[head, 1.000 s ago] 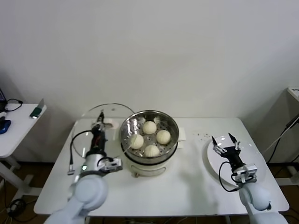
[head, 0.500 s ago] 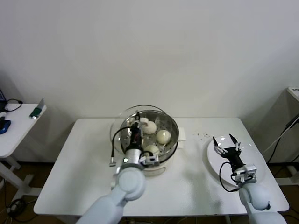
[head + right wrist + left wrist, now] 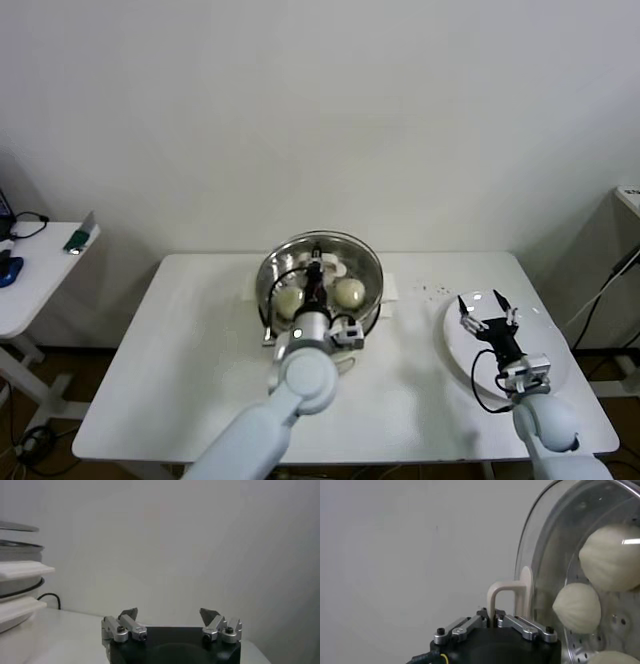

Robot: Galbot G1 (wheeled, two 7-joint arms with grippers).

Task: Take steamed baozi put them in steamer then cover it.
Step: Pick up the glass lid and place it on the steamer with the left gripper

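The steamer (image 3: 376,285) stands at the middle back of the white table, with steamed baozi (image 3: 349,292) lying on its perforated tray. My left gripper (image 3: 316,266) is right above the pot, shut on the white handle (image 3: 506,594) of the clear glass cover (image 3: 362,258). The cover sits over the steamer's mouth. In the left wrist view three baozi (image 3: 575,607) show through the cover's glass (image 3: 545,555). My right gripper (image 3: 487,305) hovers open and empty over the white plate (image 3: 455,345) at the right.
Small dark crumbs (image 3: 435,290) lie between the steamer and the plate. A side table (image 3: 40,270) with a few small items stands off to the left. In the right wrist view the steamer's side (image 3: 17,570) shows far off.
My left gripper has carried the cover rightward from the table left of the steamer to over the pot. The right arm has hardly moved.
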